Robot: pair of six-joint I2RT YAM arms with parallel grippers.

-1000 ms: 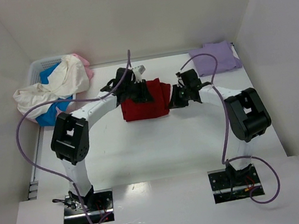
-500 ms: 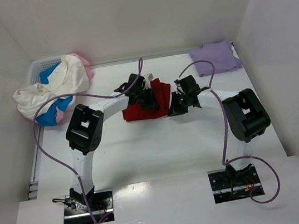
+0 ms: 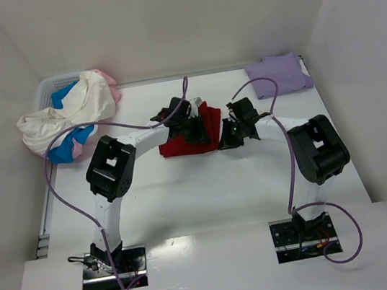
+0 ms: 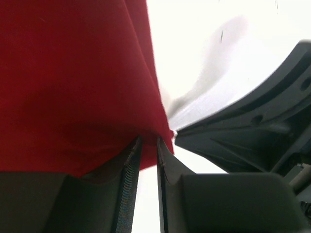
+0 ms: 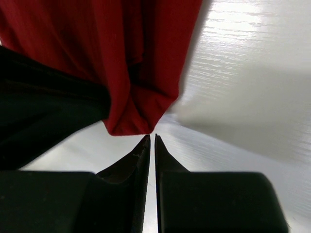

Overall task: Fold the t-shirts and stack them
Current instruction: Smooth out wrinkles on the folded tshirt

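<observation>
The dark red t-shirt point(image 3: 179, 146) lies partly folded mid-table. My left gripper point(image 3: 195, 127) is over it; in the left wrist view point(image 4: 148, 141) its jaws are nearly together with a small gap between the tips and red cloth just beyond them. My right gripper point(image 3: 230, 138) is at the shirt's right edge; in the right wrist view point(image 5: 150, 138) its jaws are shut with nothing between them, and a folded corner of the red cloth point(image 5: 133, 116) ends just ahead of the tips. The pale lavender t-shirt point(image 3: 279, 74) lies folded at the back right.
A white lattice basket point(image 3: 52, 86) stands at the back left with cream-white point(image 3: 71, 108), bright blue point(image 3: 62, 146) and pink point(image 3: 105, 78) shirts spilling over it. White walls close in the back and both sides. Purple cables loop above both arms.
My left gripper has moved slightly right over the red shirt. My right gripper has shifted slightly toward the front at the shirt's right edge.
</observation>
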